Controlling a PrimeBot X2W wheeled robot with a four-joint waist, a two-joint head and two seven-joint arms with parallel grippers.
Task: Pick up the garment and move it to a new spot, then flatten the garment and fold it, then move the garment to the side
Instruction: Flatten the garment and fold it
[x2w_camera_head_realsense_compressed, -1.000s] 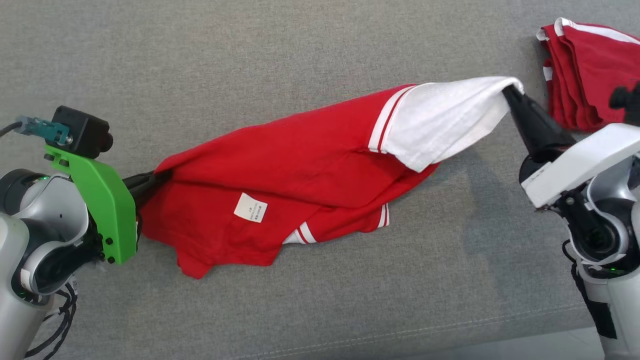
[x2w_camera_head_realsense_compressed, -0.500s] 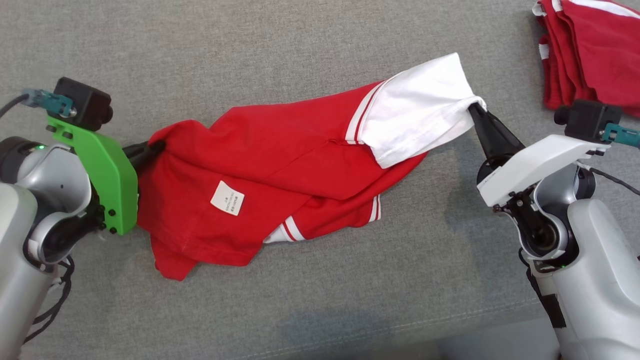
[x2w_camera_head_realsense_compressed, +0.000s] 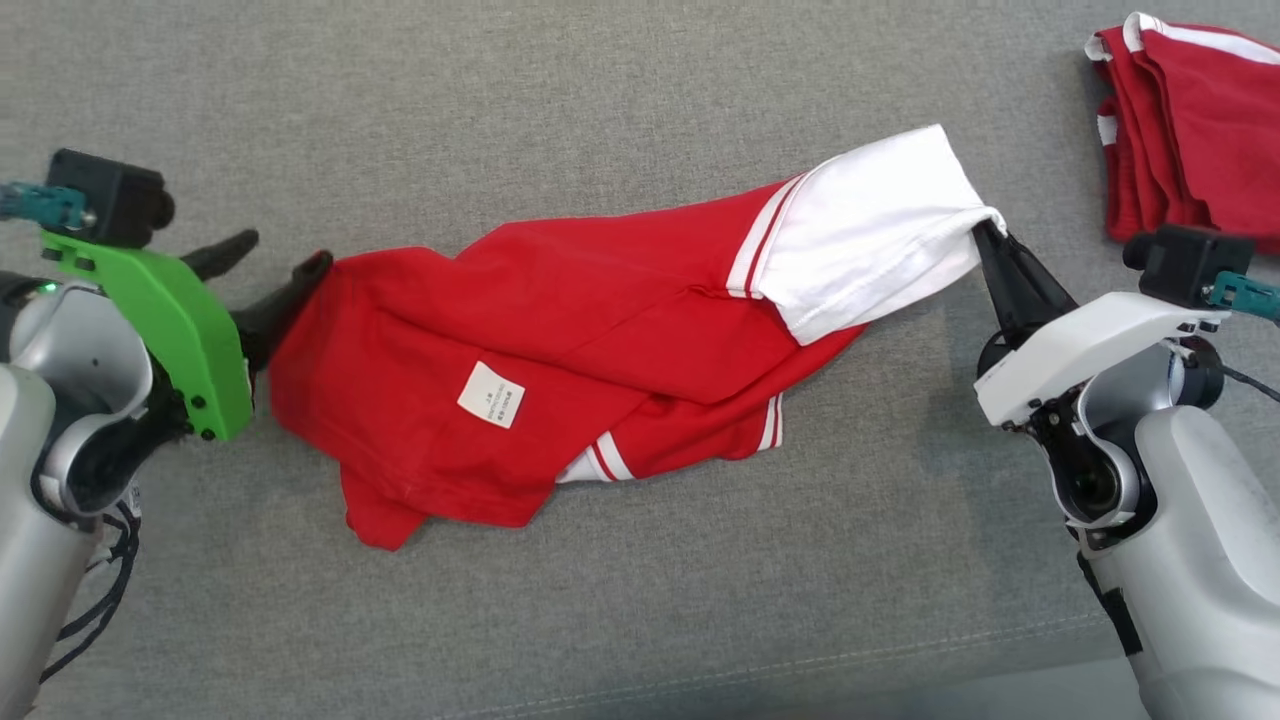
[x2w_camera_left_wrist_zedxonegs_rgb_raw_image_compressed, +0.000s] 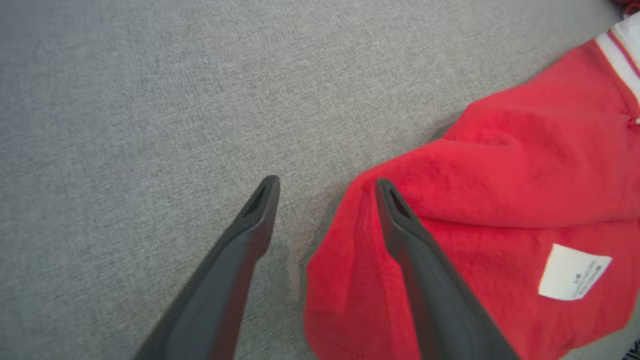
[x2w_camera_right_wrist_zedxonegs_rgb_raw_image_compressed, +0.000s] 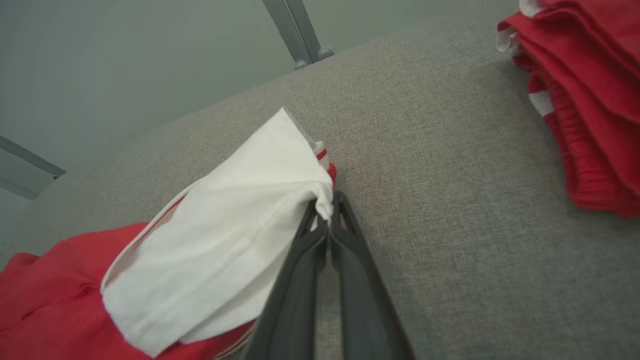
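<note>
– grey woven surface (x2w_camera_head_realsense_compressed: 640, 100), pale wall (x2w_camera_right_wrist_zedxonegs_rgb_raw_image_compressed: 125, 60) beyond?
– yes. garment (x2w_camera_head_realsense_compressed: 600, 320) lies mid-surface, long axis left-right, white sleeve (x2w_camera_head_realsense_compressed: 880, 230) far right, pinched by right gripper (x2w_camera_head_realsense_compressed: 988, 232); left gripper (x2w_camera_head_realsense_compressed: 285, 250) gapes wide at its left edge.

We see a red garment (x2w_camera_head_realsense_compressed: 580, 300) lying stretched between 2 grippers on the grey cloth surface (x2w_camera_head_realsense_compressed: 560, 90).
Our left gripper (x2w_camera_head_realsense_compressed: 283, 252) has its 2 fingers spread, the lower one touching the garment's left edge; our right gripper (x2w_camera_head_realsense_compressed: 985, 235) is clamped on the tip of the white sleeve (x2w_camera_head_realsense_compressed: 880, 230); a white label (x2w_camera_head_realsense_compressed: 491, 394) faces up; a pile of folded red clothes (x2w_camera_head_realsense_compressed: 1200, 120) lies at the upper right, apart from the garment.
</note>
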